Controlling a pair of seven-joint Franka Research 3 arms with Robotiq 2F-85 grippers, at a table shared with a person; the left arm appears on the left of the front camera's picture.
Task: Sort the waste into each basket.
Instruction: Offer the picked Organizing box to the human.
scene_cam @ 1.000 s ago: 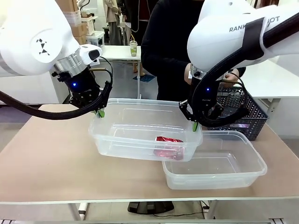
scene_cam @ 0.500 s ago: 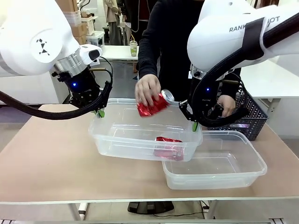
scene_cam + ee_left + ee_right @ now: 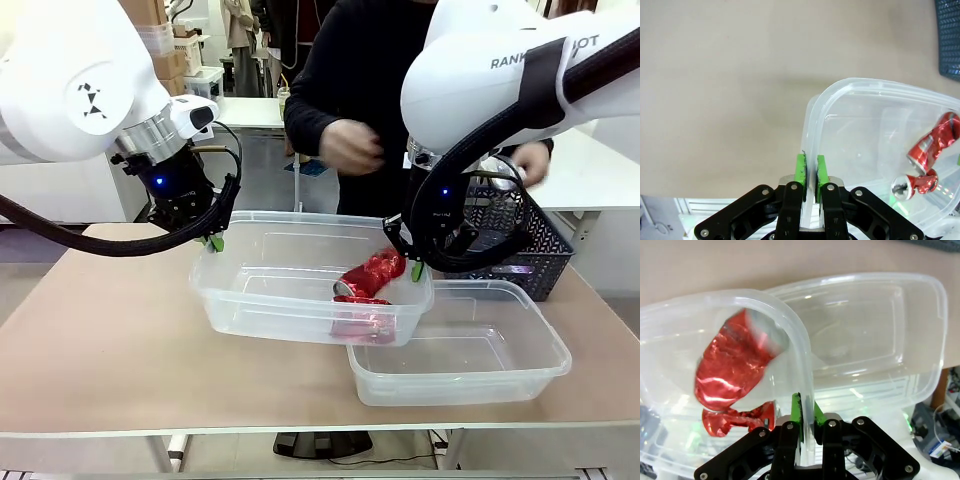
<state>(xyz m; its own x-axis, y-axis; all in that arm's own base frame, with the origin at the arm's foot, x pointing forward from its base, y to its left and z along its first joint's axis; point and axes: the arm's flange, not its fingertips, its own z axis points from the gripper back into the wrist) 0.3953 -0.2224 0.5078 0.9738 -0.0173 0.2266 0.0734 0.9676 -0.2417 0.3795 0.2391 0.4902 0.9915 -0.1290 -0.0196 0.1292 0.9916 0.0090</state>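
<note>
Both grippers hold a see-through tub up off the table by its rim. My left gripper is shut on the rim at its left end, seen close in the left wrist view. My right gripper is shut on the right end's rim. A shiny red can is tilted and blurred inside the tub's right end, above a crushed red can on its floor. Both cans appear in the wrist views.
A second see-through tub stands on the table under the held tub's right end. A dark lattice basket sits at the back right. The person's hand hovers above the far side.
The person reached over the held tub with a red can, let it go and drew the hand back. The can now lies in the tub's right end. Both grippers kept still.
</note>
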